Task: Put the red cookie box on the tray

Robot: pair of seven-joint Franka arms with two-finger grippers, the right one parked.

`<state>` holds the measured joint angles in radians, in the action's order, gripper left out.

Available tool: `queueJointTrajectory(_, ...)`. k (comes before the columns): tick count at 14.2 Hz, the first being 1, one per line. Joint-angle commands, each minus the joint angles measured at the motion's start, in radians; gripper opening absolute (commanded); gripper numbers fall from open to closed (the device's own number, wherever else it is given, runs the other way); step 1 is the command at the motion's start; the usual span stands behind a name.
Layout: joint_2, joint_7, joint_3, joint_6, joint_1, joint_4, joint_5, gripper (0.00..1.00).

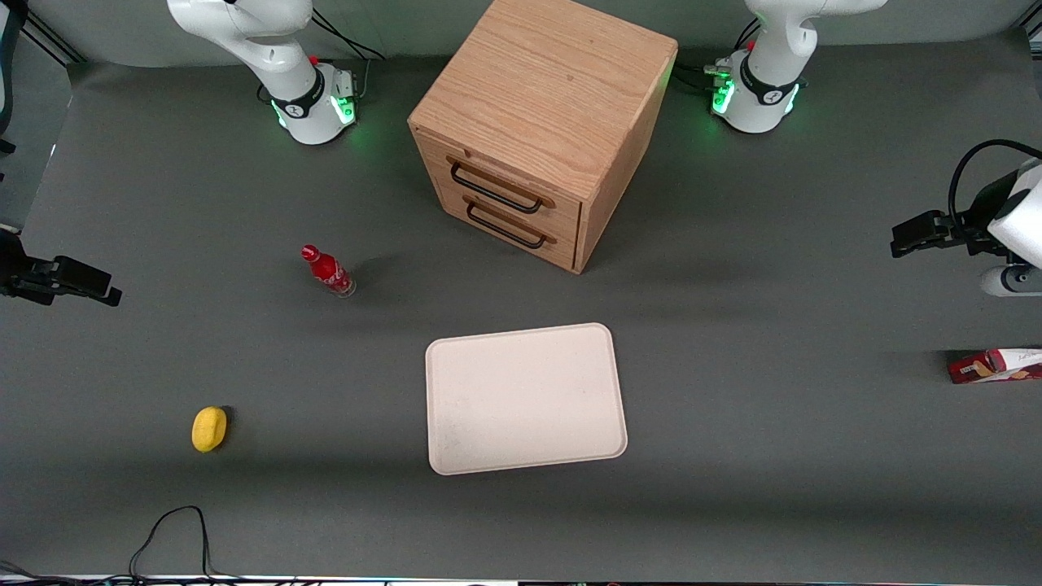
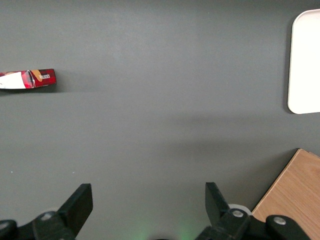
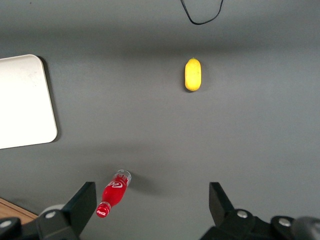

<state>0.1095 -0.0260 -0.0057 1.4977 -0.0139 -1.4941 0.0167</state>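
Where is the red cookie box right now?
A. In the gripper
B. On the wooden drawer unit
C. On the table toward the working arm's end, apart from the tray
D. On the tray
C: the red cookie box lies on the table, apart from the bare tray; the gripper hangs open above the table, holding nothing.

A dark grey table [image 1: 733, 456] carries a wooden two-drawer cabinet [image 1: 544, 130], a cream tray [image 1: 525, 399], a red bottle [image 1: 327, 271], a yellow lemon-like object [image 1: 209, 429] and a red cookie box [image 1: 995, 365]. The left gripper [image 2: 149, 200] hangs above the table with fingers spread, near the box, well apart from the tray
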Motion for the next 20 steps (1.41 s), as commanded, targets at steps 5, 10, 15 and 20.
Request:
queueJointTrajectory(5, -0.005, 0.02, 0.004, -0.005, 0.005, 0.002, -0.007, 1.0)
queueJointTrajectory(10, 0.155, 0.15, 0.038, 0.016, 0.182, 0.156, 0.003, 1.0)
queueJointTrajectory(15, 0.474, 0.435, 0.041, 0.032, 0.405, 0.513, 0.011, 1.0)
queueJointTrajectory(20, 0.576, 0.456, 0.039, 0.157, 0.557, 0.578, 0.006, 1.0)
